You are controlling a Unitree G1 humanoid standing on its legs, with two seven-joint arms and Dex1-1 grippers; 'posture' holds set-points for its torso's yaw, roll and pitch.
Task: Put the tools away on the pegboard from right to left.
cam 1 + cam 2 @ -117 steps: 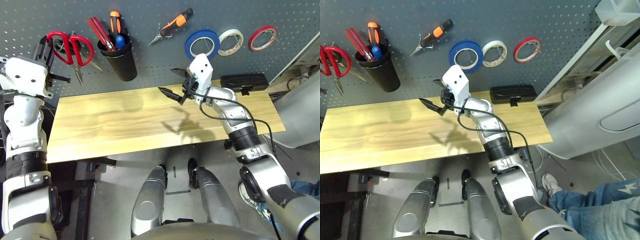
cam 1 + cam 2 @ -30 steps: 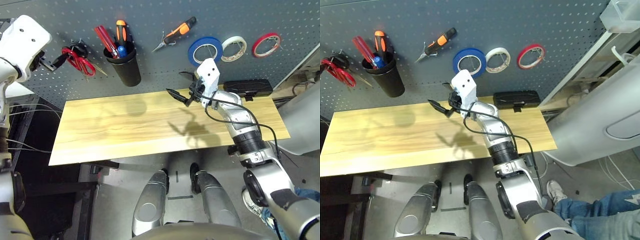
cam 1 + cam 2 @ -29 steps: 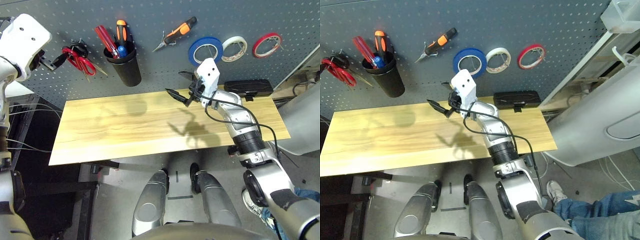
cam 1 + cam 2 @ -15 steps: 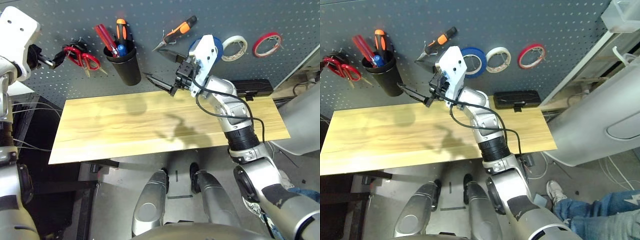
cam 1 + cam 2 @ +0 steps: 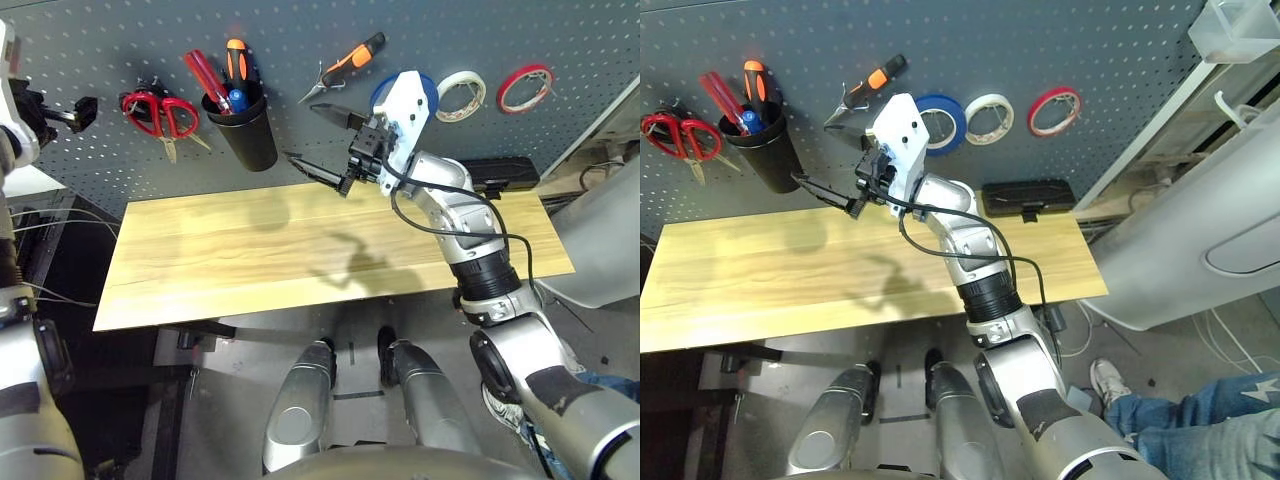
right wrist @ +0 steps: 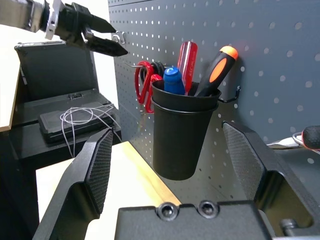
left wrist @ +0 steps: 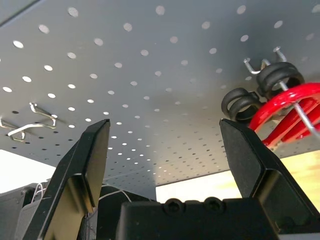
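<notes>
All four tools hang on the pegboard, taken here from its black cup: the small blue-handled screwdriver stands inside the cup, the red-handled scissors hang just to its left, the orange-and-black-handled pliers up to its right, and the blue tape ring further right, partly behind the robot's arm. The right gripper hovers just right of the cup, jaws spread wide and empty. The left gripper, well left of the cup beyond the scissors, is also wide and empty.
</notes>
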